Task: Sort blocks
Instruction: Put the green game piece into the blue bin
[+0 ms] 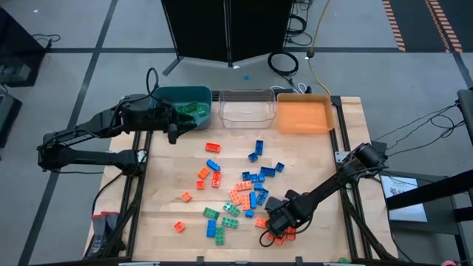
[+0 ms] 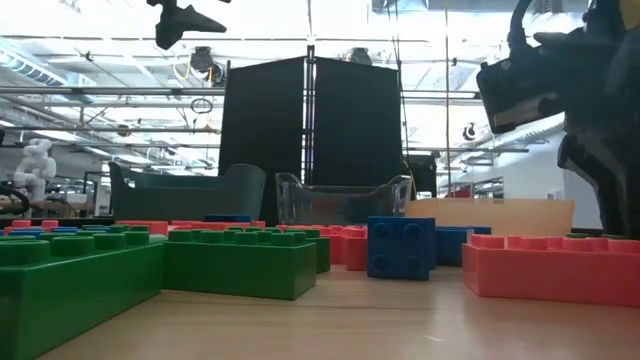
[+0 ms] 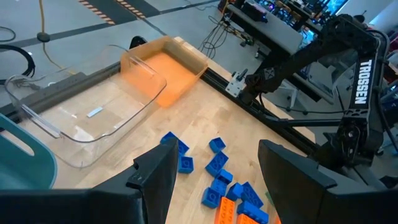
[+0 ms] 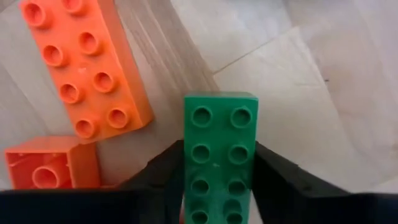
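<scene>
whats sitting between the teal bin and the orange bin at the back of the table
The clear bin sits there, in line between the teal bin and the orange bin. It looks empty of blocks. The high view shows this best.

Blocks (image 1: 244, 193) crowding mid-table

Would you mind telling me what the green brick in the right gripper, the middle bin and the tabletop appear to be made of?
Green brick, between the right gripper's fingers: probably hard moulded plastic, smooth with a slight sheen on its round studs.
Middle bin: clear plastic, likely thin; the floor shows through it.
Tabletop: pale wood, matte, with visible grain and plank seams.
</scene>
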You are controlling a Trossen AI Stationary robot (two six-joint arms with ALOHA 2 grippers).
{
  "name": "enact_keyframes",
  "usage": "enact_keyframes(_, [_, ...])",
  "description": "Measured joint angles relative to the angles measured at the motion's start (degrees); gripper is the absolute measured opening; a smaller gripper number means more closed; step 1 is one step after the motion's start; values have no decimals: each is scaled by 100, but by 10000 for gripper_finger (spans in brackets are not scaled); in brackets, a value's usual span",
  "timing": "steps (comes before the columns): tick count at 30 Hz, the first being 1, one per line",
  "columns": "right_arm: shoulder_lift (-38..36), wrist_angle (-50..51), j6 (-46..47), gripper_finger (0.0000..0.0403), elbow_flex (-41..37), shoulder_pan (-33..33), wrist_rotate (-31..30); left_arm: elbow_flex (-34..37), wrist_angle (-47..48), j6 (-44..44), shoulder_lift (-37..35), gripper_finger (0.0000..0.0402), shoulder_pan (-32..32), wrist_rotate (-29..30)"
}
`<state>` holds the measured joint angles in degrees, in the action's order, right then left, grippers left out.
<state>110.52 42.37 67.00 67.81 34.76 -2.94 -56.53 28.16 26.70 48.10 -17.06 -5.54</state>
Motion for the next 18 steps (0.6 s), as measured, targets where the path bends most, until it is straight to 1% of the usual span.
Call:
enact_keyframes(4, [-26,-22,112,120,-8,-9,-15,0,0,0,0,228,0,21])
enact_keyframes(9, [-168,21,127,120,19,-52,-271,0,-28,0,0,228,0,46])
enact_keyframes(12, [-363,195,100,120,77,-136,-675,0,-25,0,0,228,0,46])
enact_keyframes(18, [-1047,441,-30,120,292,-302,-1452,2,-24,0,-2,228,0,46])
